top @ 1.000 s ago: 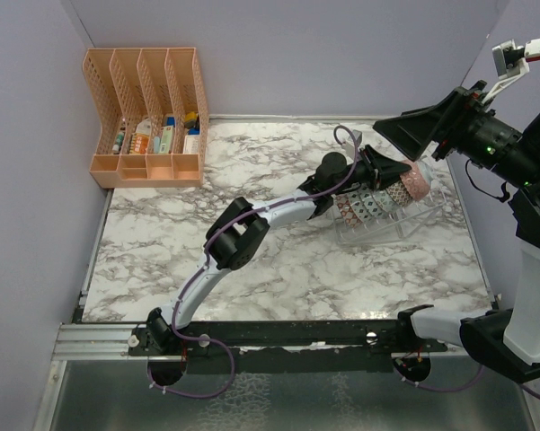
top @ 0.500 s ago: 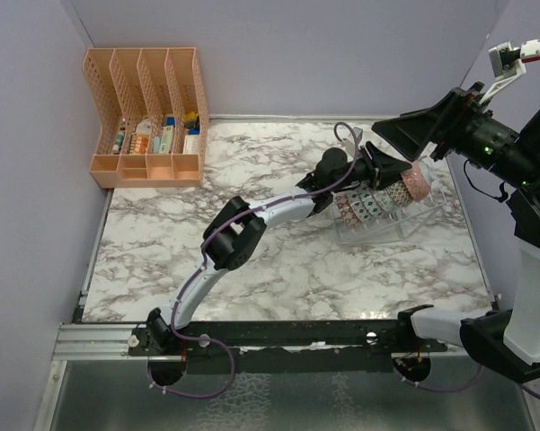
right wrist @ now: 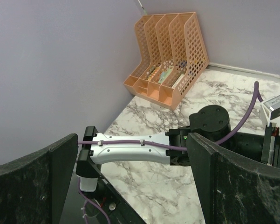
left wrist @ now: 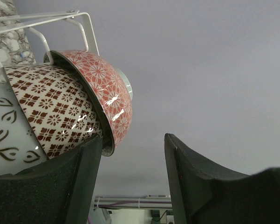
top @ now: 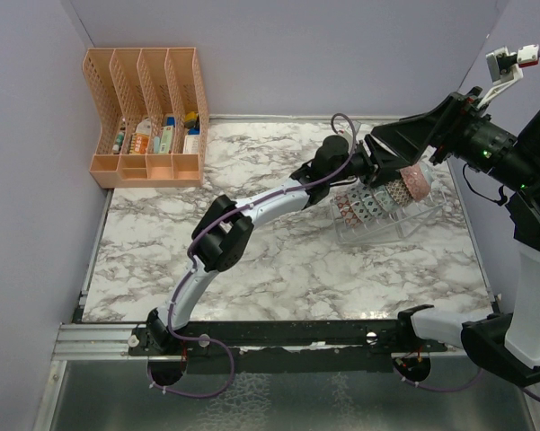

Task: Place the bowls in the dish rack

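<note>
Several patterned bowls (top: 367,205) stand on edge in a row in the clear dish rack (top: 415,221) at the back right. The outermost is a pink bowl (top: 419,182). In the left wrist view the pink bowl (left wrist: 109,95) leans on a brown-patterned bowl (left wrist: 51,107), with a white leaf-patterned bowl (left wrist: 4,137) behind and a rack prong (left wrist: 86,28) above. My left gripper (top: 393,169) (left wrist: 133,177) is open and empty just above the bowls, its left finger close to the pink bowl's rim. My right gripper (top: 384,142) (right wrist: 133,172) is open and empty, held high over the left arm.
An orange slotted file organizer (top: 148,117) (right wrist: 170,60) with small items stands at the back left of the marble table (top: 252,260). The left arm (right wrist: 140,149) stretches across the table's middle. Purple walls close in the back and both sides.
My left gripper has opened wider by the bowls in the rack, hardly moving from its place. The right gripper has stayed in place, above it. The bowls have not moved.
</note>
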`<move>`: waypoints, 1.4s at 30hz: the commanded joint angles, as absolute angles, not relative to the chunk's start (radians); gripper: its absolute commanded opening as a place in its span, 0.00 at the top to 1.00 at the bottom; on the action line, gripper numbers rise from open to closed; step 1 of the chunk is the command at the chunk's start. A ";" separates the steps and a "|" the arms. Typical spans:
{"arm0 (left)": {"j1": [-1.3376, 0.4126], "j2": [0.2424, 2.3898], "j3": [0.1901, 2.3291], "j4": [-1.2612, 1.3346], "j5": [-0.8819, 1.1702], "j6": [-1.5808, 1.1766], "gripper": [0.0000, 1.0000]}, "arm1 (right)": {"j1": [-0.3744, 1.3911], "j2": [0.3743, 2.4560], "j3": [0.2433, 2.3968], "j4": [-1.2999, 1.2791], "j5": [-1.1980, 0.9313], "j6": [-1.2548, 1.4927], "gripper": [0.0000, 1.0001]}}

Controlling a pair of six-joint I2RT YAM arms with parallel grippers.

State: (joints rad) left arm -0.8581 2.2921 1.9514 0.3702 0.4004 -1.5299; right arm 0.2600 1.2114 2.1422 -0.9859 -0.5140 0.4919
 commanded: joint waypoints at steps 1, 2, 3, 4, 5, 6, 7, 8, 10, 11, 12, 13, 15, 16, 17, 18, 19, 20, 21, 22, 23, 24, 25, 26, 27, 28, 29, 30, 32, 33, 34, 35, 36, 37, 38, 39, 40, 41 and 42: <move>-0.849 2.196 1.932 0.279 0.404 -1.445 0.40 | 0.255 1.195 2.135 -0.962 -0.523 0.493 0.01; -0.846 2.184 1.921 0.273 0.400 -1.438 0.38 | 0.256 1.194 2.135 -0.961 -0.523 0.492 0.01; -0.844 2.173 1.913 0.264 0.398 -1.428 0.36 | 0.256 1.194 2.134 -0.961 -0.524 0.492 0.01; -0.843 2.161 1.903 0.253 0.397 -1.418 0.32 | 0.256 1.192 2.135 -0.960 -0.524 0.494 0.01; -0.840 2.148 1.896 0.239 0.394 -1.406 0.28 | 0.256 1.191 2.133 -0.959 -0.524 0.494 0.01; -0.839 2.135 1.886 0.223 0.392 -1.392 0.23 | 0.256 1.189 2.131 -0.958 -0.522 0.494 0.01; -0.838 2.119 1.877 0.207 0.390 -1.376 0.20 | 0.256 1.188 2.129 -0.956 -0.522 0.494 0.01; -0.835 2.103 1.867 0.186 0.386 -1.359 0.16 | 0.256 1.186 2.129 -0.956 -0.523 0.494 0.01; -0.831 2.064 1.845 0.153 0.377 -1.326 0.10 | 0.256 1.185 2.131 -0.954 -0.522 0.494 0.01; -0.826 2.045 1.837 0.134 0.372 -1.306 0.05 | 0.256 1.185 2.131 -0.954 -0.523 0.495 0.01; -0.823 2.025 1.832 0.110 0.364 -1.285 0.01 | 0.256 1.186 2.131 -0.953 -0.525 0.496 0.01; -0.818 2.008 1.834 0.078 0.358 -1.259 0.01 | 0.256 1.187 2.131 -0.953 -0.529 0.495 0.01; -0.808 1.973 1.849 -0.003 0.343 -1.198 0.00 | 0.256 1.192 2.135 -0.954 -0.534 0.497 0.01; -0.802 1.959 1.863 -0.055 0.335 -1.153 0.00 | 0.256 1.195 2.139 -0.957 -0.538 0.497 0.01; -0.794 1.942 1.881 -0.105 0.325 -1.118 0.00 | 0.256 1.201 2.146 -0.960 -0.540 0.497 0.01; -0.787 1.926 1.899 -0.163 0.312 -1.077 0.01 | 0.256 1.204 2.152 -0.963 -0.541 0.497 0.01; -0.781 1.907 1.918 -0.218 0.289 -1.030 0.01 | 0.256 1.207 2.156 -0.963 -0.541 0.497 0.01; -0.778 1.885 1.937 -0.277 0.259 -0.982 0.01 | 0.256 1.208 2.157 -0.963 -0.544 0.497 0.01; -0.775 1.863 1.951 -0.332 0.220 -0.929 0.01 | 0.256 1.208 2.157 -0.961 -0.545 0.497 0.01; -0.773 1.837 1.958 -0.378 0.181 -0.883 0.01 | 0.256 1.210 2.156 -0.960 -0.547 0.496 0.01; -0.770 1.810 1.958 -0.419 0.140 -0.844 0.01 | 0.256 1.210 2.153 -0.959 -0.550 0.494 0.01; -0.766 1.782 1.953 -0.461 0.101 -0.813 0.01 | 0.256 1.212 2.151 -0.960 -0.553 0.493 0.01; -0.761 1.754 1.941 -0.478 0.068 -0.790 0.01 | 0.256 1.215 2.149 -0.960 -0.556 0.492 0.01; -0.757 1.715 1.927 -0.507 0.034 -0.770 0.00 | 0.256 1.217 2.146 -0.959 -0.560 0.491 0.01; -0.750 1.689 1.912 -0.527 0.006 -0.758 0.01 | 0.256 1.219 2.143 -0.958 -0.565 0.490 0.01; -0.744 1.658 1.899 -0.551 -0.024 -0.748 0.01 | 0.256 1.222 2.137 -0.956 -0.568 0.492 0.01; -0.740 1.638 1.890 -0.578 -0.060 -0.740 0.01 | 0.256 1.223 2.131 -0.952 -0.572 0.494 0.01; -0.738 1.619 1.881 -0.604 -0.097 -0.734 0.01 | 0.256 1.224 2.123 -0.946 -0.577 0.497 0.01; -0.736 1.584 1.867 -0.662 -0.187 -0.730 0.01 | 0.256 1.221 2.103 -0.927 -0.591 0.504 0.01; -0.736 1.566 1.856 -0.681 -0.223 -0.729 0.01 | 0.256 1.219 2.093 -0.918 -0.597 0.506 0.01; -0.736 1.548 1.846 -0.697 -0.254 -0.728 0.01 | 0.256 1.219 2.083 -0.911 -0.601 0.506 0.01; -0.736 1.533 1.835 -0.709 -0.280 -0.730 0.01 | 0.256 1.218 2.076 -0.905 -0.601 0.505 0.01; -0.736 1.517 1.827 -0.725 -0.311 -0.734 0.01 | 0.256 1.218 2.072 -0.902 -0.602 0.503 0.01; -0.735 1.505 1.824 -0.745 -0.337 -0.739 0.01 | 0.256 1.220 2.069 -0.903 -0.603 0.501 0.01; -0.734 1.497 1.825 -0.766 -0.368 -0.745 0.01 | 0.256 1.225 2.067 -0.904 -0.603 0.497 0.00; -0.736 1.489 1.828 -0.793 -0.411 -0.753 0.01 | 0.256 1.228 2.067 -0.906 -0.602 0.495 0.01; -0.736 1.482 1.832 -0.816 -0.439 -0.762 0.01 | 0.256 1.230 2.065 -0.903 -0.601 0.492 0.01; -0.735 1.478 1.836 -0.843 -0.472 -0.772 0.01 | 0.256 1.232 2.062 -0.900 -0.600 0.491 0.01; -0.736 1.476 1.844 -0.869 -0.500 -0.779 0.01 | 0.256 1.231 2.057 -0.895 -0.601 0.491 0.01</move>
State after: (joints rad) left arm -0.7387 1.5124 1.8404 -0.7238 -0.3004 -0.7643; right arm 0.2600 1.2308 2.0666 -0.9417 -0.5724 0.4957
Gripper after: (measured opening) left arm 0.993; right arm 0.994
